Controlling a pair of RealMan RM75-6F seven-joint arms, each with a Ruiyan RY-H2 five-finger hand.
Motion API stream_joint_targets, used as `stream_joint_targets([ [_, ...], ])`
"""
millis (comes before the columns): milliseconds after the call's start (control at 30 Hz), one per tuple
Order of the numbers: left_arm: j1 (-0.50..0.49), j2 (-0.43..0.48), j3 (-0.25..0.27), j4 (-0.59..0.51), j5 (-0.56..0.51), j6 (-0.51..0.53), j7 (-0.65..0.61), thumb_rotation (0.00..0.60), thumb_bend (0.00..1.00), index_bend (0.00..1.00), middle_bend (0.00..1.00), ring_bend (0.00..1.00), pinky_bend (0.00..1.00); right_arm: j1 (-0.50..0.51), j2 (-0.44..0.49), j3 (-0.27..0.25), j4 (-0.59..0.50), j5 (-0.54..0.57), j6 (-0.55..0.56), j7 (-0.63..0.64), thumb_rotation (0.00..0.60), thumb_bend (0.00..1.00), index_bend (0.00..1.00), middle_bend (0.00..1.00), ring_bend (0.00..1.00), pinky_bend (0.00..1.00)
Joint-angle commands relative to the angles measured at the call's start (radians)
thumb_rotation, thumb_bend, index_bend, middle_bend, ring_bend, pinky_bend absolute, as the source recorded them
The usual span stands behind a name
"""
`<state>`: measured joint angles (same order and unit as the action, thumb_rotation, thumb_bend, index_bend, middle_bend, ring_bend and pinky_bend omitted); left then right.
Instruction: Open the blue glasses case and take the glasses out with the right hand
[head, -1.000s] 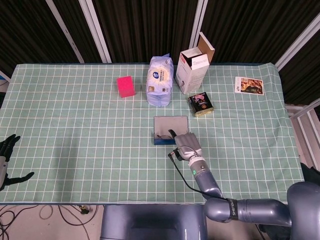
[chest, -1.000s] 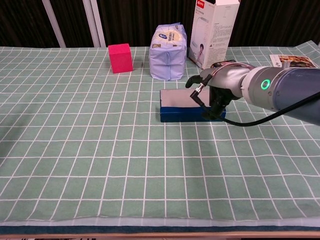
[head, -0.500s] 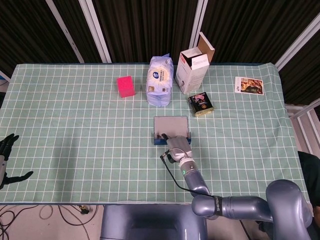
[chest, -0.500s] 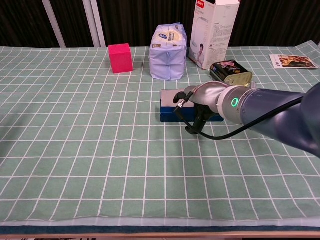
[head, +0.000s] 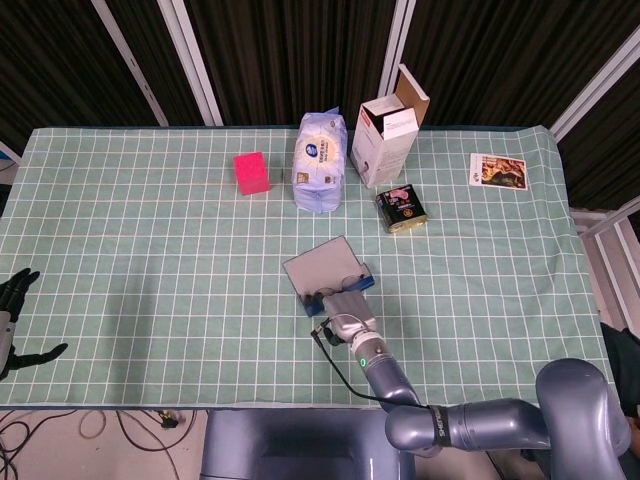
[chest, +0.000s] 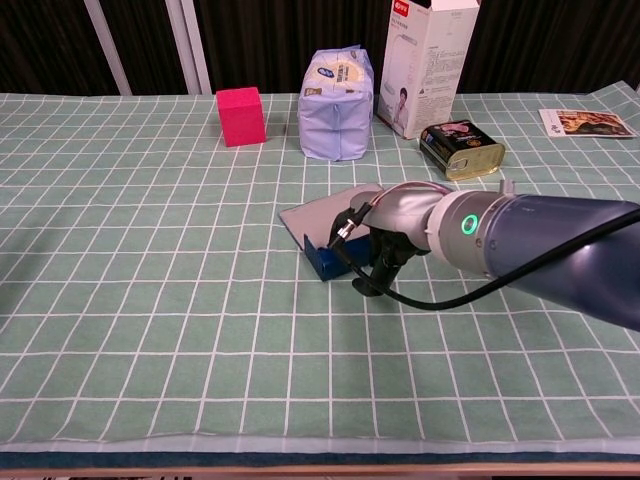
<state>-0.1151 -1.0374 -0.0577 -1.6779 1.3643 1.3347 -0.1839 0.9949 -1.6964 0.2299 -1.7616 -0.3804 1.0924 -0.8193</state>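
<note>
Surface: green checked tablecloth (head: 150, 240) over the table I work at, dark curtains behind.
Left hand (head: 14, 320): at the near left edge, off the cloth, fingers apart, holding nothing.
Right hand (chest: 385, 245): on the near side of the blue glasses case (chest: 330, 255), fingers curled down against its near long edge; I cannot tell whether they pinch it.
Case: near the table's middle, skewed, grey inside (head: 322, 267) facing up; the glasses lie there.
Step in hand: I am turning the open case around on the table.
Far row: pink block (head: 251, 172), tissue pack (head: 320, 162), open carton (head: 390, 138), tin (head: 401, 209), card (head: 497, 169).
</note>
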Motion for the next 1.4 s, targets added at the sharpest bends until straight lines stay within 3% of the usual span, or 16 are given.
stream_joint_targets([
  [33, 0.001, 0.000, 0.001, -0.001, 0.004, 0.002, 0.001, 0.600, 0.00, 0.00, 0.00, 0.00, 0.00, -0.012, 0.038, -0.040, -0.084, -0.003, 0.025, -0.012, 0.600, 0.50, 0.30, 0.97, 1.00, 1.00],
  [333, 0.004, 0.001, 0.006, -0.007, 0.015, 0.008, -0.004, 0.600, 0.00, 0.00, 0.00, 0.00, 0.00, -0.043, 0.105, -0.141, -0.220, 0.005, 0.151, -0.070, 0.600, 0.50, 0.37, 0.97, 1.00, 1.00],
  [700, 0.006, 0.003, 0.002, -0.009, 0.013, 0.014, -0.008, 0.600, 0.00, 0.00, 0.00, 0.00, 0.00, -0.058, 0.147, -0.179, -0.176, 0.107, 0.250, -0.152, 0.600, 0.50, 0.38, 0.97, 1.00, 1.00],
  [967, 0.007, 0.002, 0.000, -0.009, 0.010, 0.016, -0.007, 0.600, 0.00, 0.00, 0.00, 0.00, 0.00, -0.065, 0.137, -0.170, -0.092, 0.101, 0.262, -0.168, 0.600, 0.50, 0.38, 0.97, 1.00, 1.00],
  [1400, 0.007, 0.003, -0.003, -0.009, 0.001, 0.015, -0.009, 0.600, 0.00, 0.00, 0.00, 0.00, 0.00, -0.053, 0.098, -0.099, 0.032, 0.145, 0.227, -0.193, 0.600, 0.50, 0.31, 0.97, 1.00, 1.00],
])
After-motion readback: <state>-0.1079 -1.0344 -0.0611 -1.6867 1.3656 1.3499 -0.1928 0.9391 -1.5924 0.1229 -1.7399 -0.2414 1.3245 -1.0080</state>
